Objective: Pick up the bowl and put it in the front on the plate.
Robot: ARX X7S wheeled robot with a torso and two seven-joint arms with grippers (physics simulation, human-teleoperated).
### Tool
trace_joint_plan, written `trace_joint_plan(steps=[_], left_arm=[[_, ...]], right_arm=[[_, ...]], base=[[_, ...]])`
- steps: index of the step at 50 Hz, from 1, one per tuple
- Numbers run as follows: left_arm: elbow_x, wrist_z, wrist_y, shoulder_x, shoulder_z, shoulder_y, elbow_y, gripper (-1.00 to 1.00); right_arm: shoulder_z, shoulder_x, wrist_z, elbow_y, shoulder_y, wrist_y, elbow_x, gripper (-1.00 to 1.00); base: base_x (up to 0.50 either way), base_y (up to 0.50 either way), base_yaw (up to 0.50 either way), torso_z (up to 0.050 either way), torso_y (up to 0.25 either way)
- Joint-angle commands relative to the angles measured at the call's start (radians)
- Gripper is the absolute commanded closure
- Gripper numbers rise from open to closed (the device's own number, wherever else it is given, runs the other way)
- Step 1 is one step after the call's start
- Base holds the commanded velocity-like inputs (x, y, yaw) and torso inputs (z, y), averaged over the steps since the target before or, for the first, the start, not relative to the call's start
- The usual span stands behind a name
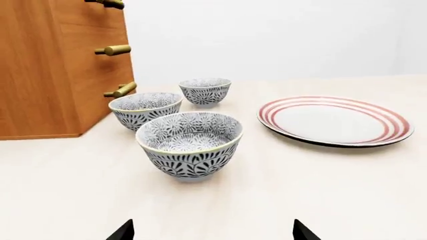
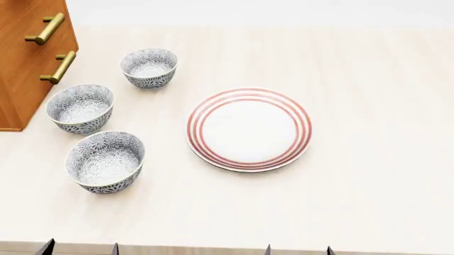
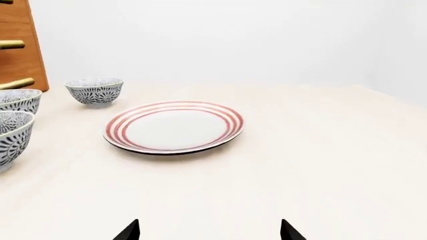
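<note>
Three alike grey-blue floral bowls stand in a row on the pale table, left of the plate. The front bowl (image 2: 105, 162) (image 1: 190, 145) is nearest me, upright and empty. The white plate (image 2: 248, 129) (image 1: 333, 121) (image 3: 173, 127) with red rings lies flat at the middle, nothing on it. My left gripper (image 2: 82, 249) (image 1: 213, 231) is open near the table's front edge, just short of the front bowl and not touching it. My right gripper (image 2: 299, 251) (image 3: 209, 231) is open too, in front of the plate, holding nothing.
The middle bowl (image 2: 80, 108) (image 1: 145, 110) and the back bowl (image 2: 149, 67) (image 1: 205, 91) stand behind the front one. A wooden cabinet (image 2: 28, 58) (image 1: 53, 70) with brass handles stands at the far left, close to the middle bowl.
</note>
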Motion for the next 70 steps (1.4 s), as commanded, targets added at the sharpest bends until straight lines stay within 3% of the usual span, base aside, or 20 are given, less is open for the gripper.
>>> trace_joint_plan(steps=[1, 3, 8, 18, 70], left_arm=[[0.057, -0.070, 0.215, -0.004, -0.012, 0.045, 0.070, -1.00], [0.115, -0.117, 0.318, -0.008, -0.015, 0.067, 0.101, -1.00], [0.165, -0.161, 0.402, -0.015, -0.011, 0.090, 0.131, -1.00], [0.162, -0.179, 0.400, -0.027, 0.001, 0.090, 0.135, -1.00], [0.146, -0.242, 0.378, -0.078, 0.062, 0.086, 0.137, -1.00]], right_arm=[[0.015, -0.006, -0.016, -0.055, -0.038, -0.235, 0.058, -1.00], [0.022, -0.011, -0.040, -0.081, -0.062, -0.376, 0.105, -1.00], [0.022, -0.013, -0.041, -0.081, -0.078, -0.512, 0.123, -1.00], [0.001, 0.002, -0.022, -0.075, -0.080, -0.533, 0.130, -1.00], [-0.073, 0.064, 0.038, -0.073, -0.070, -0.545, 0.141, -1.00]], base=[[0.00, 0.00, 0.00, 0.000, 0.000], [0.00, 0.00, 0.00, 0.000, 0.000], [0.00, 0.00, 0.00, 0.000, 0.000], [0.04, 0.00, 0.00, 0.000, 0.000], [0.50, 0.00, 0.00, 0.000, 0.000]])
